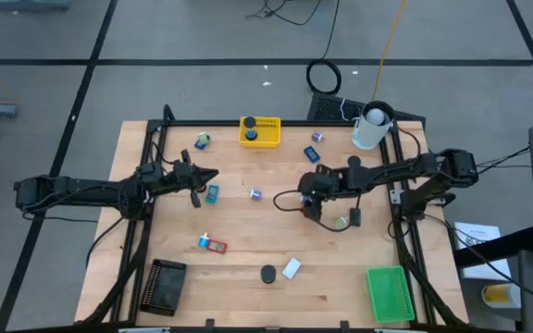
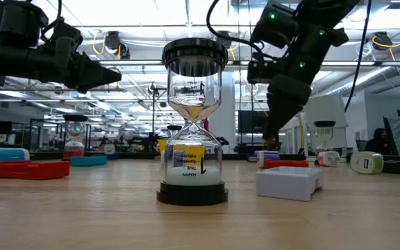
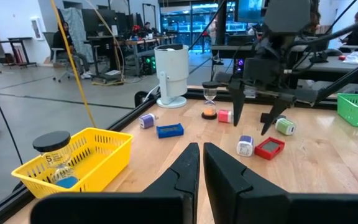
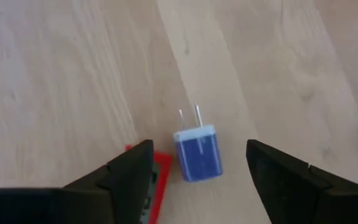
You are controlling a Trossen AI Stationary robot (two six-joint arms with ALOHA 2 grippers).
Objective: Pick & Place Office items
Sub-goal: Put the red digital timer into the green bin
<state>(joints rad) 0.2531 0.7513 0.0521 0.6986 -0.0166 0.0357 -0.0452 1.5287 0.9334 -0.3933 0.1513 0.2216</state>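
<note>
1. I have the right gripper (image 4: 197, 165) above the middle of the wooden table (image 1: 248, 296), fingers spread wide and holding nothing.
2. Between those fingers, flat on the wood, lies a blue plug adapter (image 4: 197, 154), its two metal prongs pointing away from the wrist; it touches neither finger.
3. A red block (image 4: 155, 186) lies just beside the adapter, partly under one finger.
4. My left gripper (image 3: 197, 163) hangs over the table's left half with its fingers pressed together, empty.
5. From above I count three mesh trays: one yellow tray (image 1: 260, 130) at the far edge, one black tray (image 1: 166, 287) at the near left, one green tray (image 1: 389, 293) at the near right.
6. One white cup (image 1: 370, 128) stands at the far right corner.
7. Four hourglasses show; one hourglass (image 2: 194, 121) stands near the table's front edge, a second in the yellow tray.
8. The other small office items are scattered, some close together; I cannot count them reliably.
</note>
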